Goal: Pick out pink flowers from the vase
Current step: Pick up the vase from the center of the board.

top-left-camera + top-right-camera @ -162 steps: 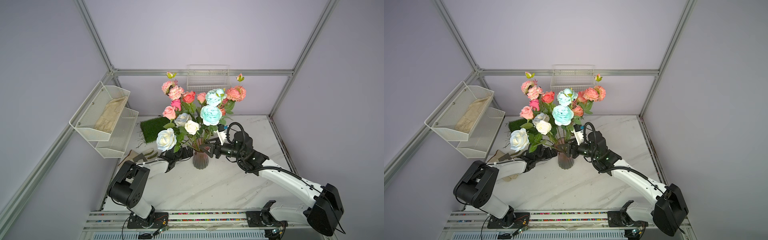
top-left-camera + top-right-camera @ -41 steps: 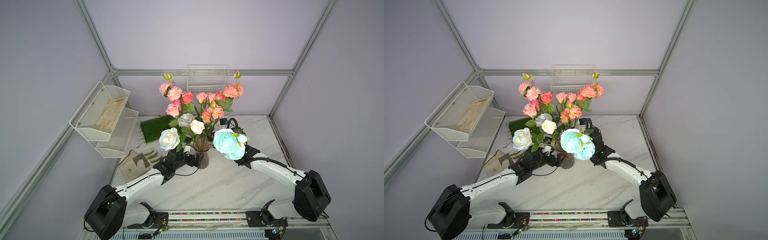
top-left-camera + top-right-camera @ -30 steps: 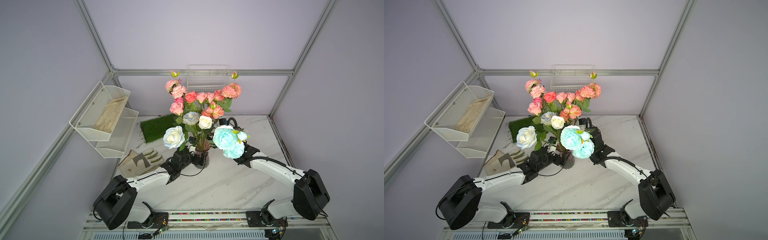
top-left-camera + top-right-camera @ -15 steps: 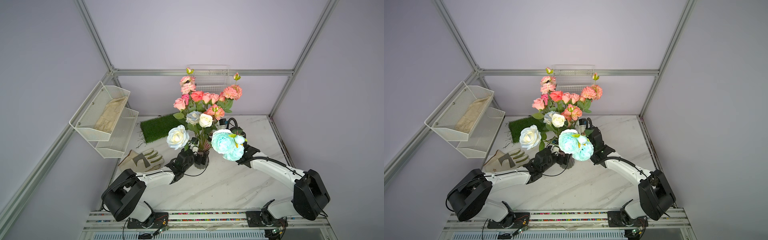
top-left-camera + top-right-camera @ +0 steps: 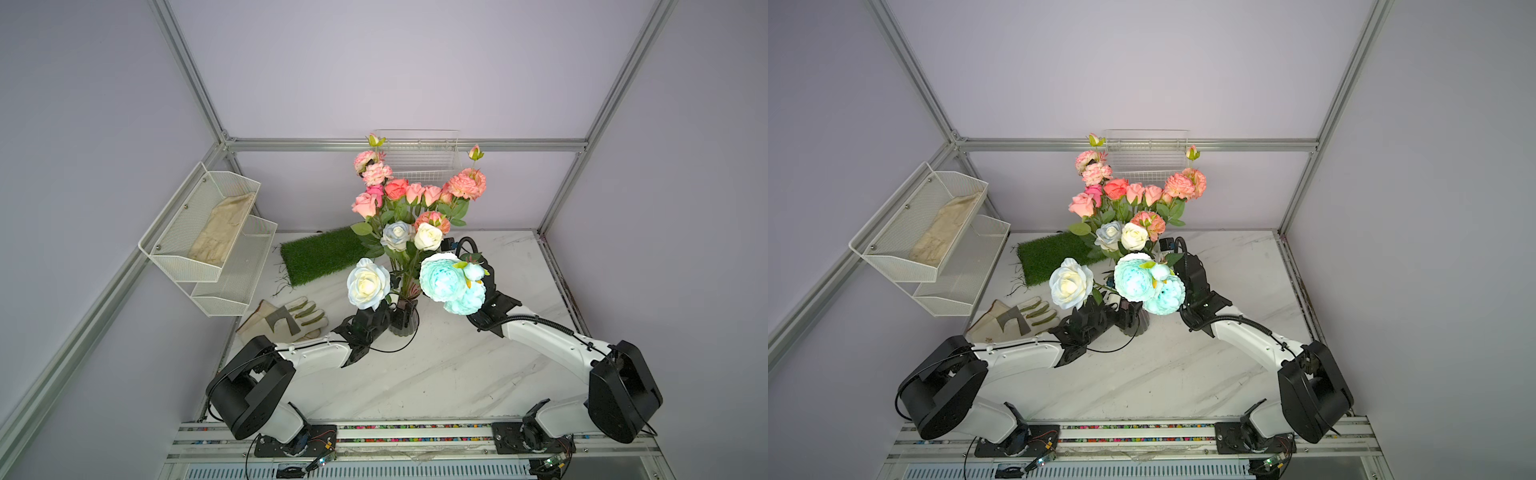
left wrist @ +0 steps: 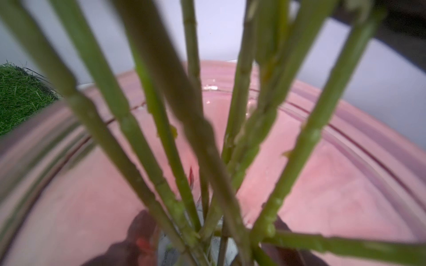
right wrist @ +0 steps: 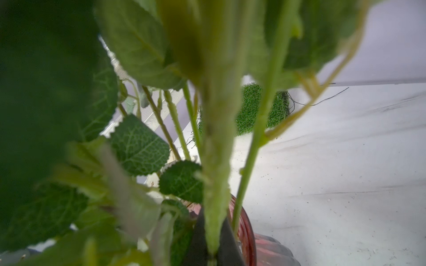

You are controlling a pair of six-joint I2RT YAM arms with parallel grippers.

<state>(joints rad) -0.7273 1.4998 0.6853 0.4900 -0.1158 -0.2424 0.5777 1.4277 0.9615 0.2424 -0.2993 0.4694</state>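
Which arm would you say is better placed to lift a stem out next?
Right, probably: the right gripper is shut on a stem by the vase; the left gripper straddles the vase, suited to steadying it.

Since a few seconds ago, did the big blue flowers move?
Yes. The big blue flowers have moved down from among the pink flowers, toward the front, and now hang near the vase.
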